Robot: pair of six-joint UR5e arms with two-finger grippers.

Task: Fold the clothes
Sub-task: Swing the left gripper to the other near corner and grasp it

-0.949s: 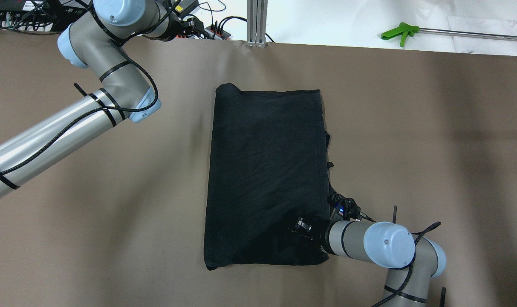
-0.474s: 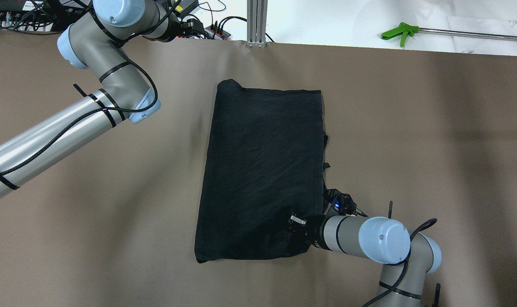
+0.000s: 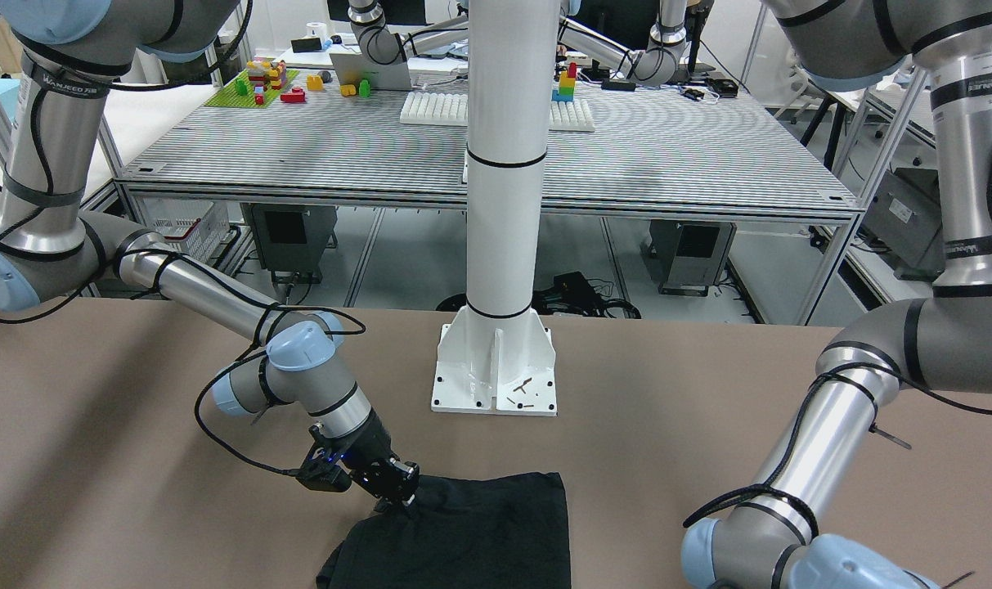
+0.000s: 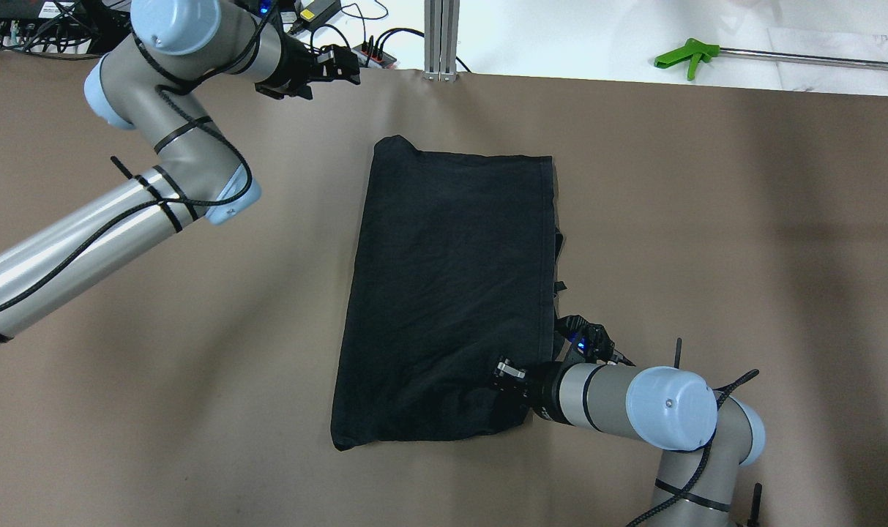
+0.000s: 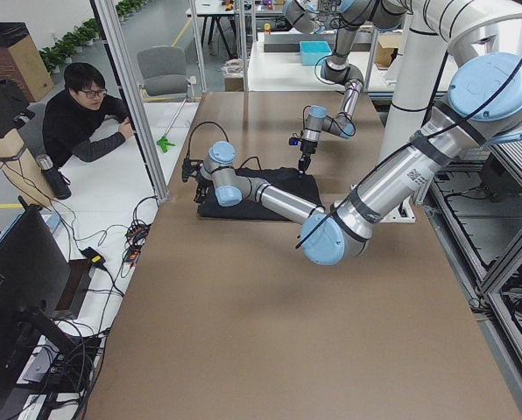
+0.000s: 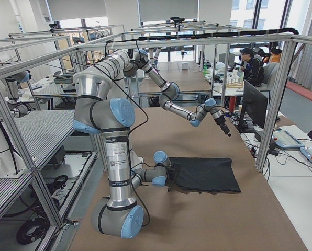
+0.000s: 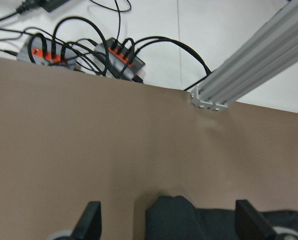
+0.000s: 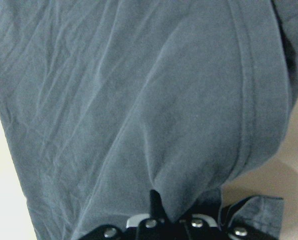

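Observation:
The clothes [image 4: 451, 293] are one black garment lying flat as a rough rectangle in the middle of the brown table [image 4: 707, 219]. My right gripper [image 4: 506, 377] is shut on the garment's near right corner; the right wrist view shows the fabric [image 8: 139, 100] bunched into a fold between the fingertips. From across the table this gripper [image 3: 399, 497] holds up the edge of the cloth [image 3: 479, 540]. My left gripper [image 4: 345, 66] hovers open at the table's far edge, short of the garment's far left corner [image 7: 174, 217], which shows between its spread fingers [image 7: 91, 222].
An aluminium post [image 4: 441, 40] and power strips with cables [image 7: 116, 52] sit at the far edge near the left gripper. A green-handled tool [image 4: 689, 55] lies on the white surface beyond. The white pedestal [image 3: 496, 384] stands at the robot's side. A person [image 5: 81, 118] sits past the far edge.
The right gripper has dragged the garment's near end to the left, skewing the rectangle. The left arm has shifted slightly, bringing its gripper in to the table's far edge.

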